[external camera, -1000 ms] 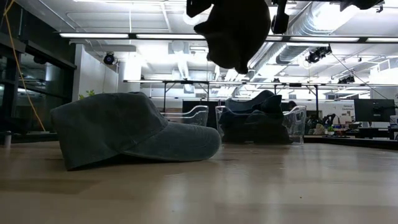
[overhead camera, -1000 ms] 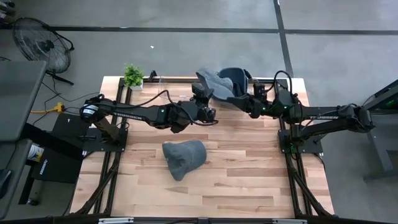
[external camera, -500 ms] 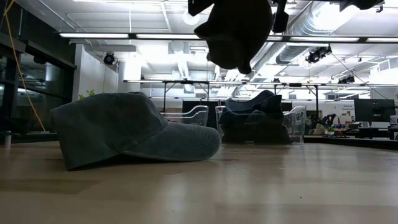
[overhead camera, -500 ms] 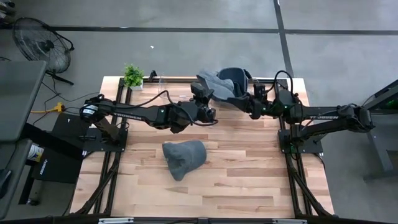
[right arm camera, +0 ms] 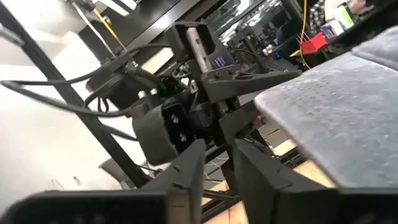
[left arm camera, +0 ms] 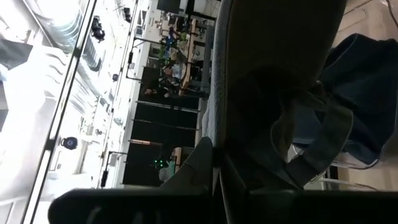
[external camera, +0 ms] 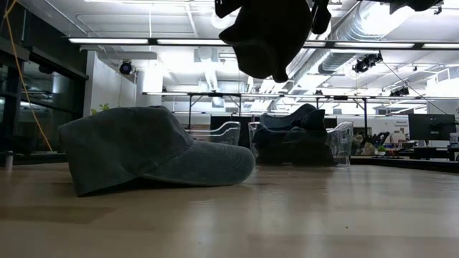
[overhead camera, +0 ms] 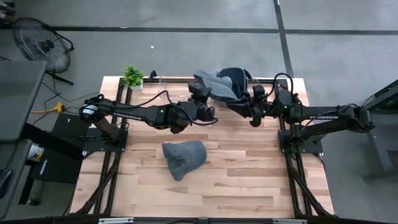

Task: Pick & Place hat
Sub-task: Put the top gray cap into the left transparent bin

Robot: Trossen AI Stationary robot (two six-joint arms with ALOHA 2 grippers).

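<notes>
My left gripper (overhead camera: 204, 101) (left arm camera: 217, 171) is shut on a grey cap (overhead camera: 217, 87) (external camera: 265, 36) held high above the table's far middle. It is beside a clear bin (overhead camera: 239, 78) (external camera: 301, 143) that holds dark blue caps. In the left wrist view the cap (left arm camera: 280, 81) fills much of the picture and its back strap (left arm camera: 323, 140) shows. My right gripper (overhead camera: 252, 112) (right arm camera: 219, 168) is open just right of the held cap, touching nothing. A second grey cap (overhead camera: 185, 159) (external camera: 150, 147) rests on its rim and brim on the table's middle. My left gripper pinches the grey cap's lower edge (left arm camera: 249, 165) close to the back strap, coming from the table's left, roughly level. The cap is lifted clear and hangs from the fingers; the low view shows its bulk well above the table.
A small potted plant (overhead camera: 133, 76) stands at the far left corner. The arms' black frames run along the table's left and right sides. Bare wood (overhead camera: 249, 180) lies near and right of the resting cap.
My right gripper has drawn back a little from the held cap, toward the table's near edge. The held cap has barely moved in my left gripper. The cap on the table has not moved.
</notes>
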